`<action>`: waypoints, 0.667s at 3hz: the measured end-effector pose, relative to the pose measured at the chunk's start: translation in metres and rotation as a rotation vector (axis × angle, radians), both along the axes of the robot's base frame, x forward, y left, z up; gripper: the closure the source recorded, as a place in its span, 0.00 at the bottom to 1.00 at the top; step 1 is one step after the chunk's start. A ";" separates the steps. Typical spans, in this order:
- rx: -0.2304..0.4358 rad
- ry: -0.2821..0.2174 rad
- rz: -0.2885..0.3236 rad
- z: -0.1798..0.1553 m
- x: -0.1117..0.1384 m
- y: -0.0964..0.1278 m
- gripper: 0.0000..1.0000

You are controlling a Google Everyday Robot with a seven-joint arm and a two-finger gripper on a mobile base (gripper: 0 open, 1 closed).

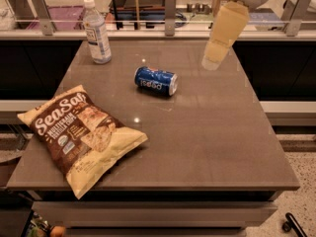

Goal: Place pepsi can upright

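Note:
The pepsi can (156, 81) is blue with white lettering and silver ends. It lies on its side on the grey table (197, 142), a little behind the middle, with its long axis running left to right. My gripper (213, 61) hangs on the cream-coloured arm coming down from the top right. It hovers above the table to the right of the can and a little behind it, apart from it, and holds nothing that I can see.
A clear water bottle (96, 32) with a white cap stands upright at the back left. A brown and cream chip bag (79, 135) lies flat at the front left. A glass rail with metal posts (170, 6) runs behind the table.

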State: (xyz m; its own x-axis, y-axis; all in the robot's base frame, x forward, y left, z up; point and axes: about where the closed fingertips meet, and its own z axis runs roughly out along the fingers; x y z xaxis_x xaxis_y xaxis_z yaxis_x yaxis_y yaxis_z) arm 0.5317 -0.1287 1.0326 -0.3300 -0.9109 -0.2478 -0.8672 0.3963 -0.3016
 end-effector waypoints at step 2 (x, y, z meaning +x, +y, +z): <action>0.051 0.033 0.013 -0.028 0.030 0.014 0.00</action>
State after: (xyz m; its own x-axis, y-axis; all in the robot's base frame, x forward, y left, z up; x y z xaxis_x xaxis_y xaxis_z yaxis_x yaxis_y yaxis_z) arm 0.5617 -0.1151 1.0050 -0.3269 -0.9015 -0.2838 -0.8814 0.3991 -0.2526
